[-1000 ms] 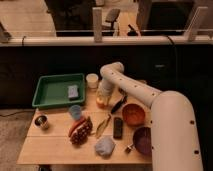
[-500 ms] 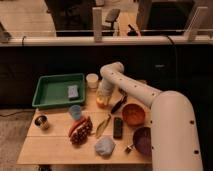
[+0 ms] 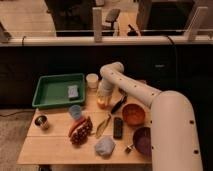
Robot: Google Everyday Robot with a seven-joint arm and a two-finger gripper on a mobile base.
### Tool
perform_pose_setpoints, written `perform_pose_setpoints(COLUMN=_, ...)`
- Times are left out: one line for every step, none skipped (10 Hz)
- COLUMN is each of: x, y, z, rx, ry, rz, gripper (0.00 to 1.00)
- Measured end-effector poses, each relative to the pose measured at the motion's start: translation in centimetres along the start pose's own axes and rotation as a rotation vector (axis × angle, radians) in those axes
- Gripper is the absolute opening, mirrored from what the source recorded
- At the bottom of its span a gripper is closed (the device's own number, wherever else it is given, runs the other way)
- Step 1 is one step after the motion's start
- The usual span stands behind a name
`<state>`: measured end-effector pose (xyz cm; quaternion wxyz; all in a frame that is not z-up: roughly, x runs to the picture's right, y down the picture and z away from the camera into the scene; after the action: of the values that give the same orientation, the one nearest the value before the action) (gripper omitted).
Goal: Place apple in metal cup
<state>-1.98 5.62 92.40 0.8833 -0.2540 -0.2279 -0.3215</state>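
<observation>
One camera looks down on a wooden table (image 3: 55, 150) full of small things. The gripper (image 3: 104, 95) is low over the middle of the table. The apple (image 3: 103, 103) sits right under it, touching it or almost touching it. I cannot tell if the gripper is spread or pinching the apple, because that spot is hidden. The metal cup (image 3: 41, 120) is well apart from the gripper, far to its left and a bit nearer the camera, by the table's left edge. A light blue cup (image 3: 75, 111) stands between the gripper and the metal cup. A white paper cup (image 3: 92, 80) is just behind the gripper, a green tray (image 3: 52, 92) lies farther left, and an orange-brown bowl (image 3: 133, 114) is to the gripper's right. I think the step now is getting a good hold on the apple. To do it well, the gripper should hug the apple round its middle and lift it high enough to pass over the light blue cup. It should let go only when the apple is right above the metal cup's dark hole, because the apple looks about as wide as the cup. The big white arm (image 3: 165, 115) comes in from the lower right and climbs to a bent elbow behind the gripper. Then it turns down, so the gripper points at the table.
</observation>
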Motion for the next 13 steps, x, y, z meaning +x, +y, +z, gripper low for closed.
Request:
perform_pose_setpoints(x=0.0, y=-0.1, z=-0.2, rx=0.000, ry=0.000, rz=-0.001, gripper=0.11)
perform_pose_setpoints(x=-0.1, y=-0.1, z=-0.4, rx=-0.002, ry=-0.001, rz=-0.005, gripper=0.04)
perform_pose_setpoints(x=-0.3, y=-0.3, z=-0.7, rx=-0.003, ry=-0.002, rz=-0.011, gripper=0.00)
perform_pose_setpoints(x=-0.5, y=-0.5, z=-1.1, rx=-0.005, ry=-0.008, rz=-0.018, gripper=0.00)
perform_pose_setpoints(x=-0.7, y=-0.7, z=-1.4, rx=-0.004, ry=-0.015, rz=-0.025, gripper=0.00)
perform_pose_setpoints(x=-1.0, y=-0.8, z=-1.8, rx=-0.006, ry=-0.023, rz=-0.034, gripper=0.00)
perform_pose_setpoints(x=-1.3, y=-1.1, z=-2.4, rx=-0.007, ry=-0.032, rz=-0.049, gripper=0.00)
perform_pose_setpoints(x=-1.6, y=-1.4, z=-3.4, rx=-0.002, ry=-0.036, rz=-0.067, gripper=0.00)
perform_pose_setpoints(x=-1.9, y=-1.8, z=-4.2, rx=0.004, ry=-0.039, rz=-0.084, gripper=0.00)
perform_pose_setpoints(x=-2.5, y=-2.3, z=-5.6, rx=0.009, ry=-0.042, rz=-0.118, gripper=0.00)
perform_pose_setpoints(x=-2.8, y=-2.6, z=-6.3, rx=0.011, ry=-0.044, rz=-0.139, gripper=0.00)
perform_pose_setpoints(x=-3.3, y=-3.1, z=-7.1, rx=0.016, ry=-0.046, rz=-0.162, gripper=0.00)
perform_pose_setpoints(x=-3.8, y=-3.6, z=-7.8, rx=0.020, ry=-0.050, rz=-0.192, gripper=0.00)
